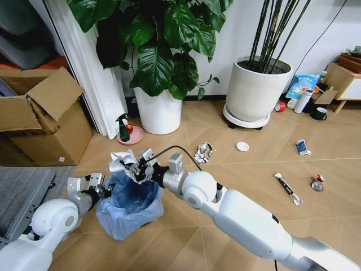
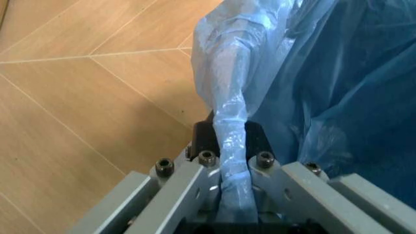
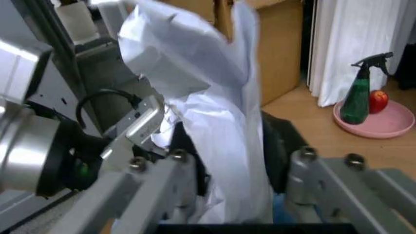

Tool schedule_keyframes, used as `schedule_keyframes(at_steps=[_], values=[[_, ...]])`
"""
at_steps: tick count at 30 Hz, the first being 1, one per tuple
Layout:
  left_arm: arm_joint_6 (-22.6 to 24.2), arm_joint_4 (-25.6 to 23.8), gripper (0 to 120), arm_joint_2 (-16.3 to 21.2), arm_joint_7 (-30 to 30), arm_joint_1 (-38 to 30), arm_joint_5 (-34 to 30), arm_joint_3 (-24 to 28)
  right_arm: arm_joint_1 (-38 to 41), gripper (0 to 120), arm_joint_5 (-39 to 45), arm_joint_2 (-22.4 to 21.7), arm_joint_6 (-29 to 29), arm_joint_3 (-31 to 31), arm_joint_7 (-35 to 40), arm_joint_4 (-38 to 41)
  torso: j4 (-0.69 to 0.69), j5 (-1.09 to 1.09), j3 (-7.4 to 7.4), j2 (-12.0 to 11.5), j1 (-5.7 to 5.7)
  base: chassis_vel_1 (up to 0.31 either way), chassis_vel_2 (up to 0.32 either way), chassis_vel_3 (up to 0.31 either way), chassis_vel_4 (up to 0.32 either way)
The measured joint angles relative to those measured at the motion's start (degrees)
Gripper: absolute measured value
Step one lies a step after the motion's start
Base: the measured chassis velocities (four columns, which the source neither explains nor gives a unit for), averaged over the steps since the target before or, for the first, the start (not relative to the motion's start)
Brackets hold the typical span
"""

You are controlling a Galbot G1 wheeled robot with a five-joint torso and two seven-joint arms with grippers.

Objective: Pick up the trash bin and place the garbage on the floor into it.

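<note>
**Paper over the bin, 2 grippers busy**

My left gripper (image 1: 97, 186) is clamped on the rim of the trash bin (image 1: 131, 204), with a fold of its light blue bag pinched between my fingers (image 2: 195, 183). The bin stands at my side, on the floor (image 1: 237, 169). I judge it light but floppy at the liner; the plastic is slick, so the firm rim is the right place to hold.

My right gripper (image 1: 137, 168) grasps a crumpled white paper (image 1: 122, 160) directly over the bin's mouth. The paper is soft, weightless and crushable, so any pinch holds it.

More garbage lies well apart on the floor to my right: a foil wrapper (image 1: 203, 152), a white lid (image 1: 242, 147), a white tube (image 1: 287, 189), a blue packet (image 1: 302, 148) and a small can (image 1: 317, 184).
</note>
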Motion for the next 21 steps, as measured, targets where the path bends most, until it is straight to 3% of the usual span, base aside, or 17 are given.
schedule_keyframes(at_steps=[14, 21], values=[[-0.04, -0.34, 0, -0.3, 0.16, 0.43, 0.06, -0.69, -0.62, 80, -1.37, 0.38, 0.42, 0.04, 1.15, -0.51, 0.0, 0.0, 0.0, 0.0, 0.0, 0.0, 0.0, 0.0, 0.0], [-0.07, -0.63, 0, -0.37, 0.18, 0.7, 0.09, -1.2, -0.69, 98, -1.3, 0.43, 0.5, 1.51, 1.93, -0.51, 0.0, 0.0, 0.0, 0.0, 0.0, 0.0, 0.0, 0.0, 0.0]])
